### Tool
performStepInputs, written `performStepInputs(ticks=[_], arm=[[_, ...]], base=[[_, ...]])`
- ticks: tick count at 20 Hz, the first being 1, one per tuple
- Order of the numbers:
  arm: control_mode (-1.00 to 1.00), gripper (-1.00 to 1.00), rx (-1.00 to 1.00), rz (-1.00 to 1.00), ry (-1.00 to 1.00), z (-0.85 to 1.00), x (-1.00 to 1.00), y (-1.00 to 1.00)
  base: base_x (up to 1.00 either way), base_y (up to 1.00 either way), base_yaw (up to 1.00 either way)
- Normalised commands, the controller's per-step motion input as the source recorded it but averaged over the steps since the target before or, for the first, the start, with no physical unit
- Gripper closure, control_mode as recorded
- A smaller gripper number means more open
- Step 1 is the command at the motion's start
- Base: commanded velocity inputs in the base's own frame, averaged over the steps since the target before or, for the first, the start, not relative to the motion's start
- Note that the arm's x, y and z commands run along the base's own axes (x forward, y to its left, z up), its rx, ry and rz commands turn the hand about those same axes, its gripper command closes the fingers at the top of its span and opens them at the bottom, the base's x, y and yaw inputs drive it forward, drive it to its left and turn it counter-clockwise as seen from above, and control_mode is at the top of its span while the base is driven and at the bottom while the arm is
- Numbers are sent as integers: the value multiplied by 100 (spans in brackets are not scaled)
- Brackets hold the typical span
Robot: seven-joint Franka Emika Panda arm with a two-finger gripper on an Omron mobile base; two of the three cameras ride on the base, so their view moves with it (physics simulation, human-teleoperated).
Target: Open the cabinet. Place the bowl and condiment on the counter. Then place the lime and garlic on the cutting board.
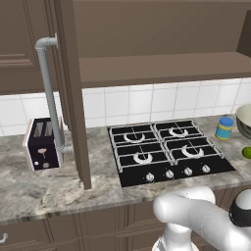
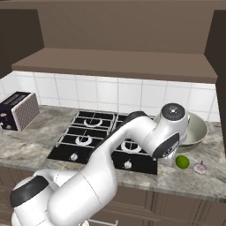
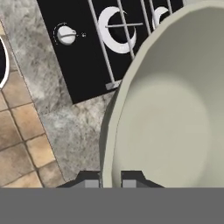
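I find the cabinet (image 1: 73, 98) open, its door swung out edge-on toward my left base camera, and the shelf inside appears bare. The condiment (image 1: 224, 128) already stands on the counter (image 1: 44, 186), to the right of the cooktop (image 1: 164, 152). The lime (image 2: 182, 162) and the garlic (image 2: 201, 168) lie on the same counter near its front edge, just right of the cooktop, close together. No cutting board can be confirmed from my cameras.

The bowl (image 3: 175, 113) is still in hand. The gripper (image 3: 111, 183) is pinched on its rim, one fingertip inside the pale wall and one outside. In the right base view the bowl sits low behind the wrist, at or just above the stone beside the cooktop; I cannot tell whether it has touched down.

My assessment: the opening step is done, the jar is placed, and the bowl placement is at its last stage, pending release. Both moves of lime and garlic to the board remain outstanding.
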Motion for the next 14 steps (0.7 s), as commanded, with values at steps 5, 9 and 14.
performStepInputs(ticks=[5, 9, 14], arm=[[-100, 100, 0, 0, 0, -15, 33, -15], [-100, 100, 0, 0, 0, -6, 17, -28], [-100, 100, 0, 0, 0, 0, 1, -32]], base=[[0, 0, 0], [0, 0, 0], [0, 0, 0]])
